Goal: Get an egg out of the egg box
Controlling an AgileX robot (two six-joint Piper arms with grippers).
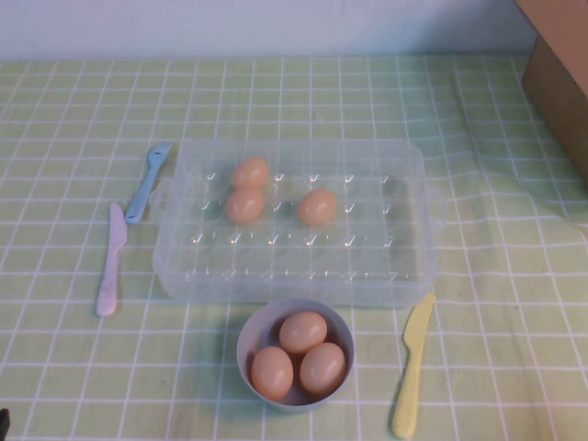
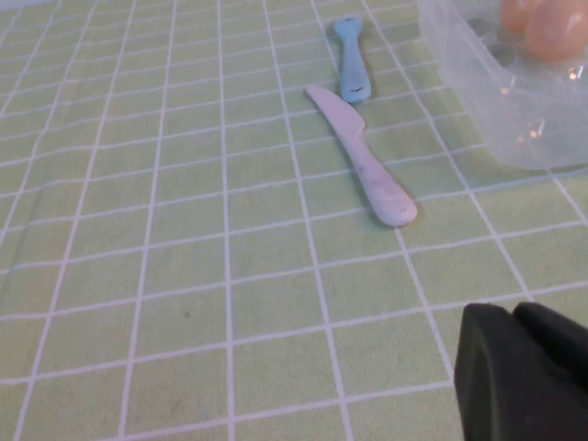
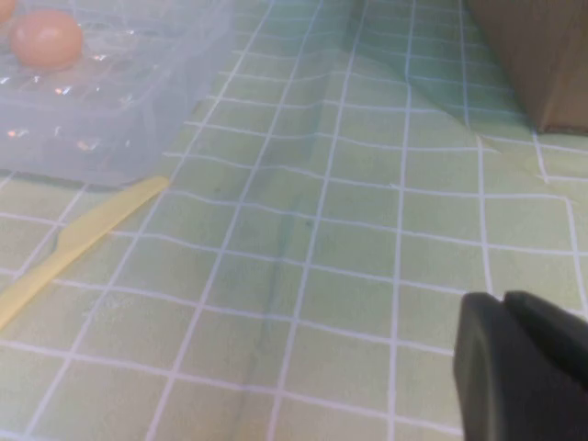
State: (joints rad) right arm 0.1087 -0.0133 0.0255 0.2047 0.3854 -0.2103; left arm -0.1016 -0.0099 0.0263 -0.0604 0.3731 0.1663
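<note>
The clear plastic egg box (image 1: pixel 404 266) lies mid-table. Three peach-tan eggs sit in its cups: two at the back left (image 1: pixel 250 173) (image 1: pixel 245 206) and one near the middle (image 1: pixel 317 208). Only the tip of my left gripper shows in the high view, at the bottom-left corner. In the left wrist view my left gripper (image 2: pixel 519 317) hovers over bare cloth, shut and empty, left of the egg box (image 2: pixel 514 110), where eggs (image 2: pixel 554 29) show. In the right wrist view my right gripper (image 3: pixel 505 301) is shut and empty over the cloth, right of the egg box (image 3: pixel 119 101), with one egg (image 3: pixel 46 39) visible.
A grey bowl (image 1: pixel 253 335) holding three eggs stands in front of the box. A pink knife (image 1: pixel 110 262) and a blue fork (image 1: pixel 145 184) lie to its left, and a yellow knife (image 1: pixel 411 367) at the front right. A cardboard box (image 1: pixel 560 83) stands at the far right.
</note>
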